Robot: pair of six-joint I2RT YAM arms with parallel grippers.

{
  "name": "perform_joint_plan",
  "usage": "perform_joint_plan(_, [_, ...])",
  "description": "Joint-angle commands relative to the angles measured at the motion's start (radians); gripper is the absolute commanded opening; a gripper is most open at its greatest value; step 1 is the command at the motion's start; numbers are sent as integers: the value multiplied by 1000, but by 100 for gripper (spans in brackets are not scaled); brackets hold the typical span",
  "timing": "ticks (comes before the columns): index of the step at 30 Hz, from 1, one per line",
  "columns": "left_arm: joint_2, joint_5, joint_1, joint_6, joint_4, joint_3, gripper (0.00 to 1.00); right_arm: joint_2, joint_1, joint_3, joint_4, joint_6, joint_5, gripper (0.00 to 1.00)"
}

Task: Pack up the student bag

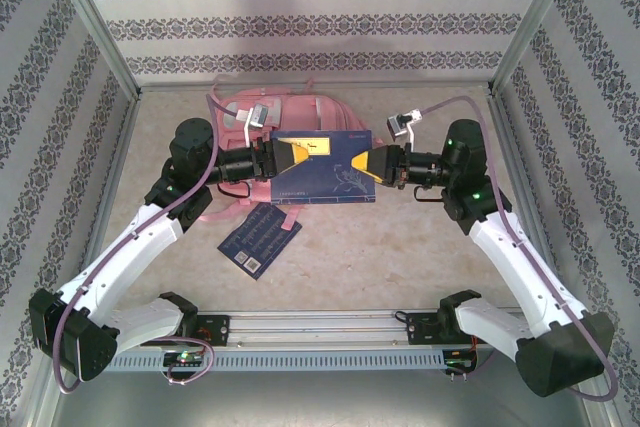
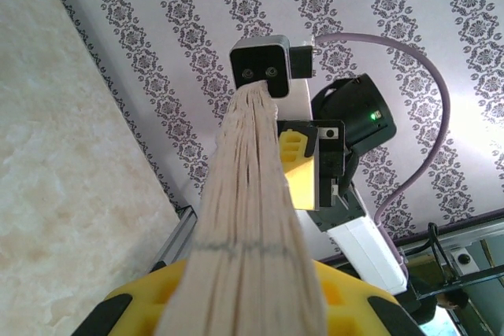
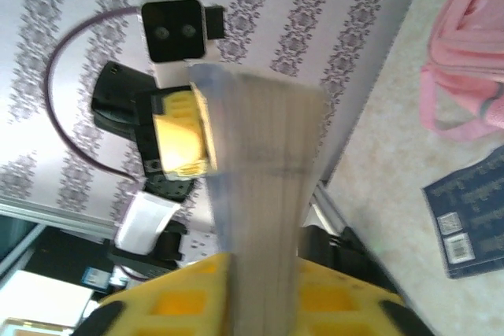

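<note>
So the beige table (image 1: 400, 247) is walled in by patterned paper, and the student bag (image 1: 300, 112), pink and easily the biggest item, is laid flat at the far side near the back wall, about in the middle. Its near part is hidden behind a blue book (image 1: 325, 175) that is held up off the table, spanning the gap between the two arms. In the wrist views that book is seen edge-on, pages facing each camera, a bit blurred in the right one. A second blue book (image 1: 260, 239) is left lying flat on the table, just in front of the bag's near-left corner, turned at an angle, with white labels on its cover. The left gripper (image 1: 285, 155) is clamped on the held book's left end, yellow fingers pressed on both faces. The right gripper (image 1: 368, 165) is closed on the opposite end the same way, so the book is pinched from both sides at once. The bag itself isn't touched by either gripper.
</note>
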Motion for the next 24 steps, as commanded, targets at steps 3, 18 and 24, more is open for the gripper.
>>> perform_joint_plan(3, [10,10,-19,-10,86,1,0,-17,-1,-44,230,166,43,11])
perform_joint_plan(18, [41,21,-34,-28,107,-4,0,-22,31,-92,236,155,66,9])
perform_joint_plan(24, [55,-54,-37,76,-130,49,23,-58,-19,-93,97,64,115,0])
